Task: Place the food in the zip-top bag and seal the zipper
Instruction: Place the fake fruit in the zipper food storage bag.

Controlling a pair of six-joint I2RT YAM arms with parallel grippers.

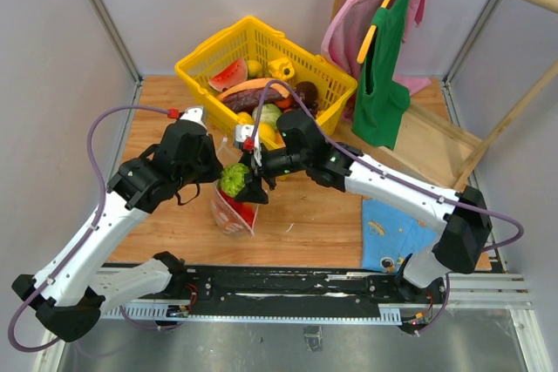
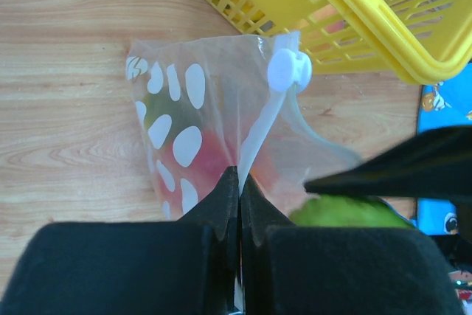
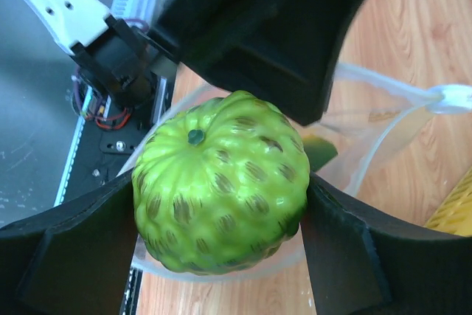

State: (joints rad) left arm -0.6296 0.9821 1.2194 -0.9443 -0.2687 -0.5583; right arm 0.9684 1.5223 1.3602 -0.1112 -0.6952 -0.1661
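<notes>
The clear dotted zip-top bag (image 1: pixel 232 209) stands open on the wooden table, with red food showing inside it (image 2: pixel 203 156). My left gripper (image 2: pixel 240 182) is shut on the bag's pale zipper strip (image 2: pixel 259 134) and holds the mouth up; a white slider (image 2: pixel 288 68) sits on the strip. My right gripper (image 3: pixel 221 204) is shut on a bumpy green toy fruit (image 3: pixel 220 181) and holds it over the bag's open mouth (image 1: pixel 234 179). More toy food (image 1: pixel 261 98) lies in the yellow basket.
The yellow mesh basket (image 1: pixel 202 57) stands at the back, just beyond the bag. A blue patterned cloth (image 1: pixel 384 233) lies at the front right. Green and pink clothes (image 1: pixel 381 67) hang from a wooden rack at the back right.
</notes>
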